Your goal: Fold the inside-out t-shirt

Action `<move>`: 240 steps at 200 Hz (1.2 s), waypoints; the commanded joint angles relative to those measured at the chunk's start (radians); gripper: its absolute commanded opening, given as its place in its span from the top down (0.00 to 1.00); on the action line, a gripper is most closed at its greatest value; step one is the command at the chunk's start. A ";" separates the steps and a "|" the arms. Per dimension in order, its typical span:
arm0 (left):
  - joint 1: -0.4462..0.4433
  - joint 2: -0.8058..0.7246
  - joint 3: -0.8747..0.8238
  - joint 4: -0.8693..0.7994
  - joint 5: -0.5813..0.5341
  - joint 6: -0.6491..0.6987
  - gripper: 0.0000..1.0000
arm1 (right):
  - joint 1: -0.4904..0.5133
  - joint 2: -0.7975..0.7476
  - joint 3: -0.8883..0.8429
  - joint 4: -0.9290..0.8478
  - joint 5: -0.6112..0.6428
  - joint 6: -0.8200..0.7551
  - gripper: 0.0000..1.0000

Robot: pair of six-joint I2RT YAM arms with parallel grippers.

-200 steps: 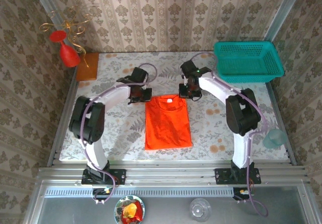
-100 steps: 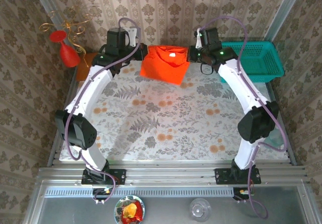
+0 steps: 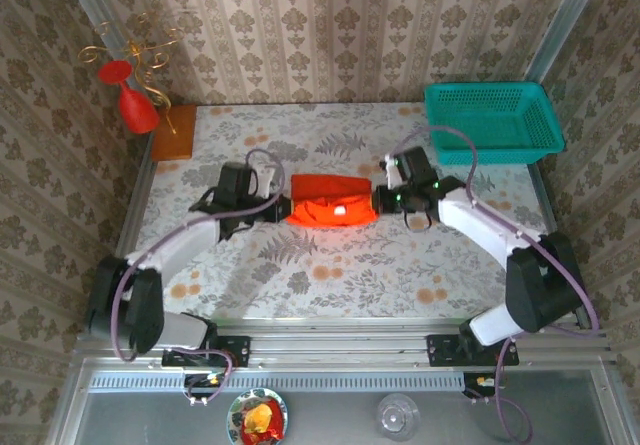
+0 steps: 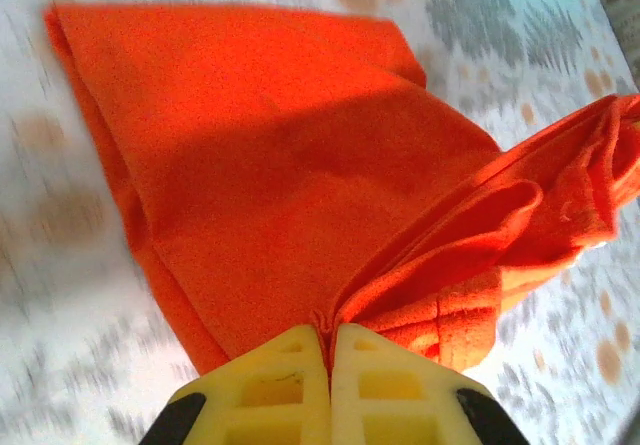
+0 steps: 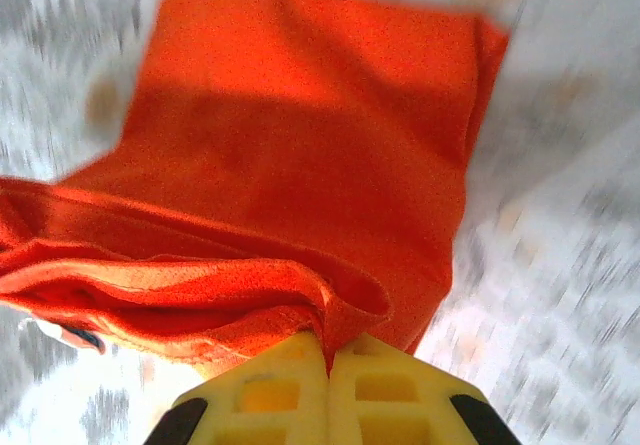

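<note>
Bright orange soft cloth t-shirt (image 3: pixel 330 201) stretches crosswise between both arms, left fingers (image 4: pixel 285 390) and right fingers (image 5: pixel 385 390) each pinching one end, rest lying on floral bench (image 3: pixel 330 275).

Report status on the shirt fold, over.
Left gripper, right gripper both shut on the t-shirt, one each end. Shirt doubled over between them. Teal basket far right, out of the way.
</note>
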 commanded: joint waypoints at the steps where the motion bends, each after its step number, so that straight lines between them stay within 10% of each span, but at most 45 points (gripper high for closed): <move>1: -0.032 -0.165 -0.076 0.078 0.008 -0.074 1.00 | 0.081 -0.147 -0.106 0.088 -0.013 0.089 1.00; 76: -0.010 -0.252 -0.128 -0.114 -0.096 -0.054 1.00 | 0.243 -0.191 -0.195 0.108 0.107 0.217 1.00; 240: 0.146 0.746 0.649 -0.284 0.104 0.107 1.00 | 0.015 0.460 0.208 0.024 0.012 0.285 1.00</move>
